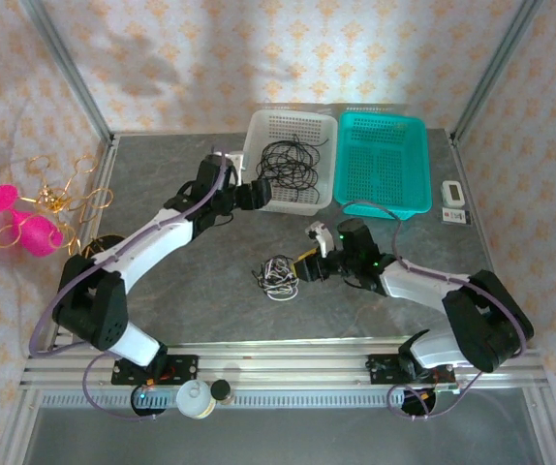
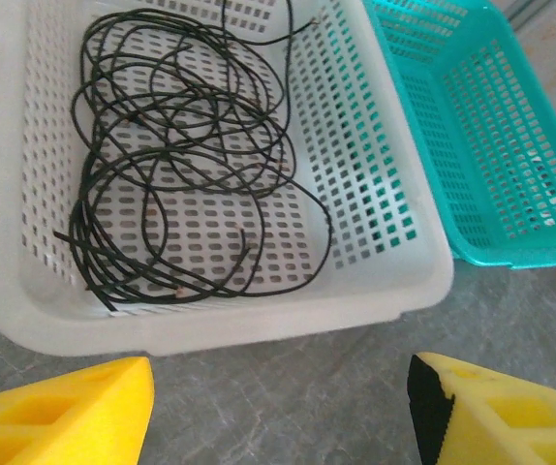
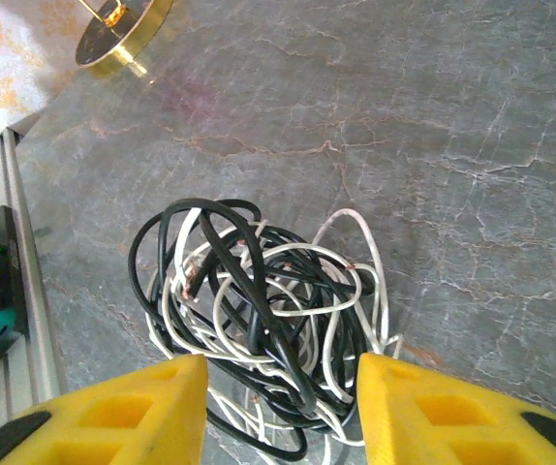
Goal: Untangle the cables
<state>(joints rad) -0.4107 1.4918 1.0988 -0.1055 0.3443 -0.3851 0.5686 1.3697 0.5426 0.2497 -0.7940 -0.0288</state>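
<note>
A fist-sized tangle of black and white cables (image 1: pixel 277 275) (image 3: pixel 268 315) lies on the grey table. My right gripper (image 1: pixel 304 268) (image 3: pixel 280 412) is low over it, open. Its yellow fingers (image 3: pixel 123 417) stand on either side of the tangle's near part, and several strands run between them. Loose black cables (image 1: pixel 288 161) (image 2: pixel 176 160) lie coiled in the white basket (image 1: pixel 259 126) (image 2: pixel 355 291). My left gripper (image 1: pixel 251 195) (image 2: pixel 280 412) hovers over bare table just in front of that basket's near wall, open and holding nothing.
A teal basket (image 1: pixel 383 194) (image 2: pixel 510 242) stands against the white one's right side. A gold wire ornament (image 1: pixel 60 199) with pink pieces sits off the table's left edge. A small white device (image 1: pixel 454 201) lies at the right. The aluminium rail (image 1: pixel 288 363) runs along the near edge.
</note>
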